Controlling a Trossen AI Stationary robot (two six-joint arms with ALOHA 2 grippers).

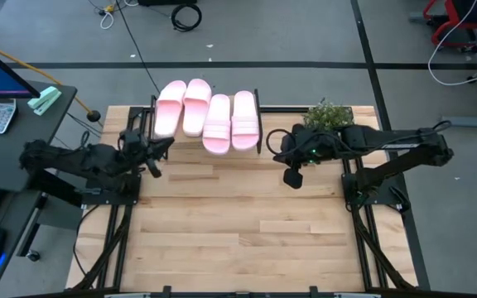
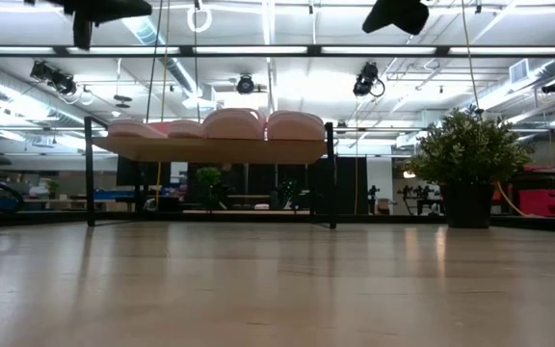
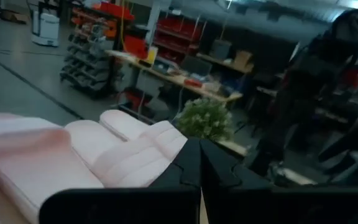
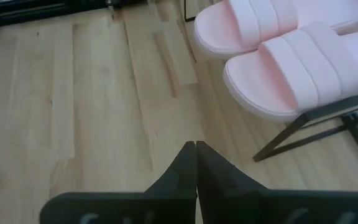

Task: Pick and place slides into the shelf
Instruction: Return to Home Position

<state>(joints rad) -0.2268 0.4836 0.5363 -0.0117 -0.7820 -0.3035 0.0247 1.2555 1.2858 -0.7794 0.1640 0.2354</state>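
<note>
- Four slides (image 1: 218, 124) are lying side by side on the shelf (image 2: 210, 150), upper centre of the high view, and are hiding most of its plank.
- The left tool (image 3: 199, 149) is clenching empty, left of the shelf.
- The right tool (image 4: 194, 148) is clenching empty, right of the shelf.
- One plant (image 1: 328, 114) is sitting upper right.

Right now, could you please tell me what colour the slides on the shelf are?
The slides are pale pink; right wrist view shows it best.

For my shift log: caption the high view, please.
Four pink slides line the shelf; left claw and right claw hover shut nearby.
</note>
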